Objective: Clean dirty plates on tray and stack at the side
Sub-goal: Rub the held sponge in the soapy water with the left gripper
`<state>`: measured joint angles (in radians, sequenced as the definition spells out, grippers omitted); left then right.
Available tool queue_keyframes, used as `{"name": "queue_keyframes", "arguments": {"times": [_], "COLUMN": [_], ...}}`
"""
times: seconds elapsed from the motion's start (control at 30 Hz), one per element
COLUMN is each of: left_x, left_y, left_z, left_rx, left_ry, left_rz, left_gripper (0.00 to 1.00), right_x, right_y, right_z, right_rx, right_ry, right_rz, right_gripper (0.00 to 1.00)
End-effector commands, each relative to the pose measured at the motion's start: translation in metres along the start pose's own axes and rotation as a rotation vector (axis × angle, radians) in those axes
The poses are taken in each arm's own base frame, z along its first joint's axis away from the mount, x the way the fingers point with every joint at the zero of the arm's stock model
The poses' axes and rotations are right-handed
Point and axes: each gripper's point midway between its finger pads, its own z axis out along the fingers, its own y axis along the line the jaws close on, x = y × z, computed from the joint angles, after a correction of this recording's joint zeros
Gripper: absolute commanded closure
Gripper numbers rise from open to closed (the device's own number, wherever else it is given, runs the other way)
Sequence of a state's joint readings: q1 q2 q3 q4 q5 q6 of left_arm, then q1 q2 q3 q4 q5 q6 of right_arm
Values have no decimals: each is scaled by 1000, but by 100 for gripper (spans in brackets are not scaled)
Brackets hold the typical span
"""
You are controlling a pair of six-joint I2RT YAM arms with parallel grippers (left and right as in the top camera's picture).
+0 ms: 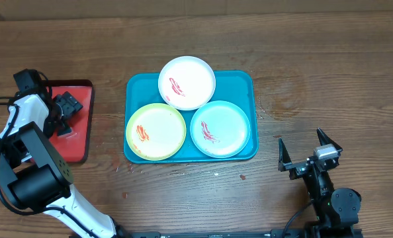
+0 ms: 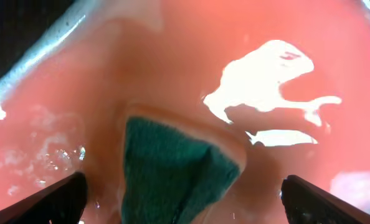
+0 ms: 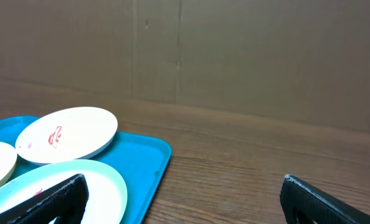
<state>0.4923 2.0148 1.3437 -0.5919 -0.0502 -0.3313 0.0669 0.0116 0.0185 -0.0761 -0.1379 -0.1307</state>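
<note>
The teal tray (image 1: 246,86) holds three plates with red smears: a white plate (image 1: 187,82) at the back, a yellow-green plate (image 1: 156,131) front left and a light blue plate (image 1: 220,128) front right. My left gripper (image 1: 63,114) is open over the red tray (image 1: 81,99), its fingers either side of a green sponge (image 2: 172,174) without touching it. My right gripper (image 1: 309,153) is open and empty above the table, right of the teal tray. The right wrist view shows the white plate (image 3: 70,132), the light blue plate (image 3: 104,186) and the teal tray (image 3: 144,162).
The red tray with a dark rim lies at the left of the wooden table (image 1: 315,66); its surface is wet and shiny in the left wrist view (image 2: 266,81). A brown wall (image 3: 235,56) stands behind the table.
</note>
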Motion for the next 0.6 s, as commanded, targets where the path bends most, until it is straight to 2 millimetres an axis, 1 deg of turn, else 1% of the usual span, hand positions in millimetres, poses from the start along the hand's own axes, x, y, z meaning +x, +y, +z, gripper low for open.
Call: {"name": "queue_keyframes", "arguments": {"times": [0.0, 0.03, 0.07, 0.1, 0.17, 0.37, 0.4, 0.43, 0.47, 0.5, 0.57], "left_x": [-2, -2, -1, 0, 2, 12, 14, 15, 14, 13, 5], "left_y": [1, 2, 2, 2, 3, 6, 6, 7, 7, 6, 4], "left_z": [6, 6, 6, 6, 6, 6, 6, 6, 6, 6, 6], "left_rx": [-13, -14, -15, -16, -18, -30, -33, -33, -34, -32, -23], "left_ry": [0, 1, 4, 9, 17, 60, 66, 69, 68, 63, 28], "left_rz": [40, 40, 40, 40, 41, 21, 7, -7, -15, -14, -17], "left_gripper": [20, 35, 53, 75, 95, 96, 91, 65, 26, 0, 0], "right_x": [2, 3, 2, 3, 2, 2, 2, 2, 3, 2, 2], "right_y": [-2, -2, -2, -2, -2, -2, -2, -2, -2, -2, -2], "right_z": [0, 0, 0, 0, 0, 0, 0, 0, 0, 0, 0], "right_rx": [10, 10, 10, 10, 10, 10, 10, 10, 10, 10, 10], "right_ry": [-1, -1, -1, -1, -1, -1, -1, -1, -1, -1, -1], "right_rz": [2, 2, 2, 2, 2, 2, 2, 2, 2, 2, 2], "right_gripper": [0, 0, 0, 0, 0, 0, 0, 0, 0, 0, 0]}}
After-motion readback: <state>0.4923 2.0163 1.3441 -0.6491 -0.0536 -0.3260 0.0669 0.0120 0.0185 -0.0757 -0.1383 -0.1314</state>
